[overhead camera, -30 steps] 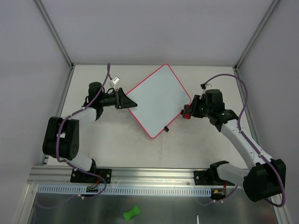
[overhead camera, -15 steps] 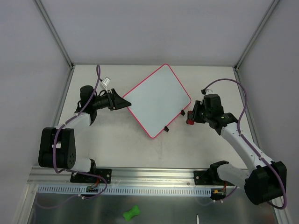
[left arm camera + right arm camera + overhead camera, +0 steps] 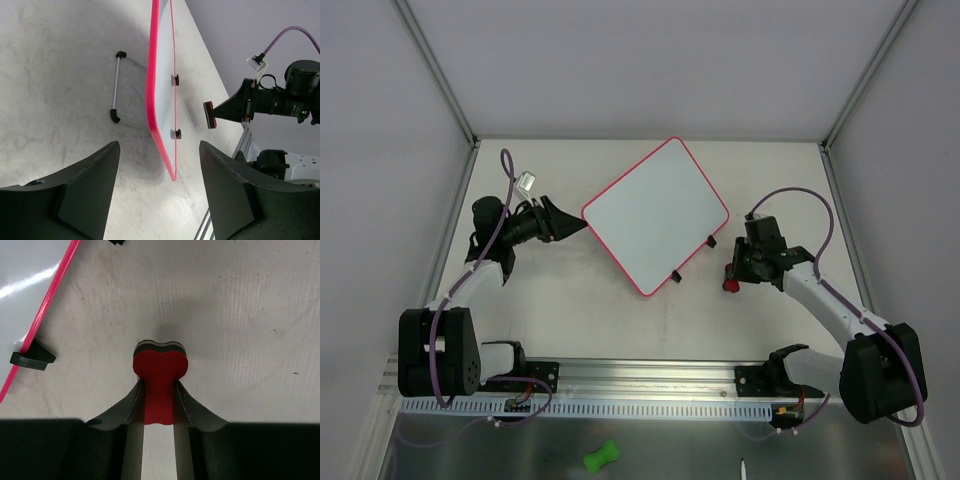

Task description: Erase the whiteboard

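The whiteboard (image 3: pixel 655 213) stands tilted mid-table, turned like a diamond, white with a pink frame and two black clips on its near-right edge. No marks show on it. It appears edge-on in the left wrist view (image 3: pixel 161 85), and its corner shows in the right wrist view (image 3: pixel 30 275). My left gripper (image 3: pixel 556 224) is open and empty, just left of the board's left corner. My right gripper (image 3: pixel 732 277) is shut on the red bone-shaped eraser (image 3: pixel 160 377), held low over the table right of the board. The eraser also shows in the top view (image 3: pixel 730 284).
A thin rod of the stand shows beside the board in the left wrist view. A green bone-shaped thing (image 3: pixel 601 457) lies on the metal shelf below the rail. Enclosure walls and posts ring the table.
My left gripper has drawn back leftward off the board's corner. My right gripper has carried the eraser away from the board's right edge, down toward the near side.
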